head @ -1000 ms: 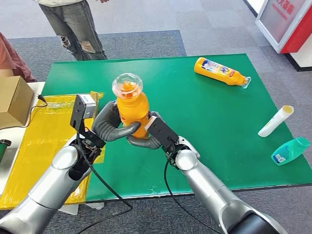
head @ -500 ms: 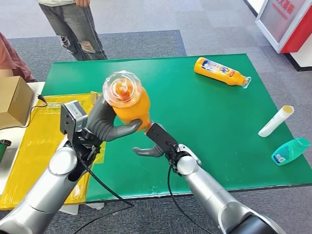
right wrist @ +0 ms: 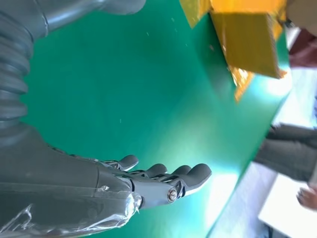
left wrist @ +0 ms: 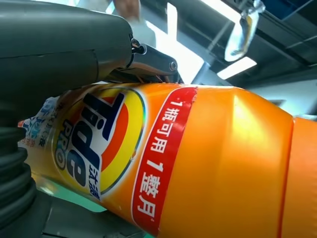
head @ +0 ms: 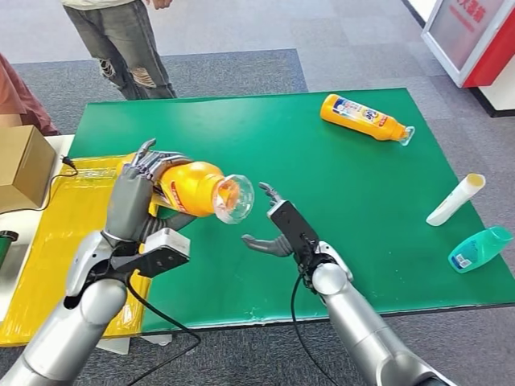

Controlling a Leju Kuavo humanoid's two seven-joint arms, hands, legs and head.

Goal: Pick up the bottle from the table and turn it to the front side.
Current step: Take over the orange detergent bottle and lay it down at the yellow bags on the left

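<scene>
Gripping the orange bottle point(head: 191, 187), the left hand point(head: 134, 199) holds it above the left part of the green table point(head: 340, 201), clear of the surface. In the head view the bottle lies roughly level, its long axis running left to right; the clear domed cap point(head: 236, 199) points toward the right hand point(head: 276, 233), and the base sits inside the left hand's curled fingers. The body is glossy, smooth plastic, rounded at the shoulder. The right hand is empty, fingers spread apart, palm raised just beside the cap without touching it. On the table's far right lies a second orange bottle point(head: 364, 117) on its side; near the right edge lie a pale tube point(head: 455, 199) and a teal bottle point(head: 479, 248). A crinkled yellow sheet point(head: 55, 241) covers the left side, beside a cardboard box point(head: 23, 165). A person point(head: 121, 44) in torn jeans stands beyond the table.

In the left wrist view the bottle point(left wrist: 186, 163) lies against the grey thumb point(left wrist: 63, 44). Its printed label point(left wrist: 93, 141) faces the camera, with a red band of Chinese characters beside it.

In the right wrist view the right hand point(right wrist: 123, 183) hangs over the matte green table point(right wrist: 131, 84), dark fingers point(right wrist: 186, 176) extended and apart, holding nothing.
</scene>
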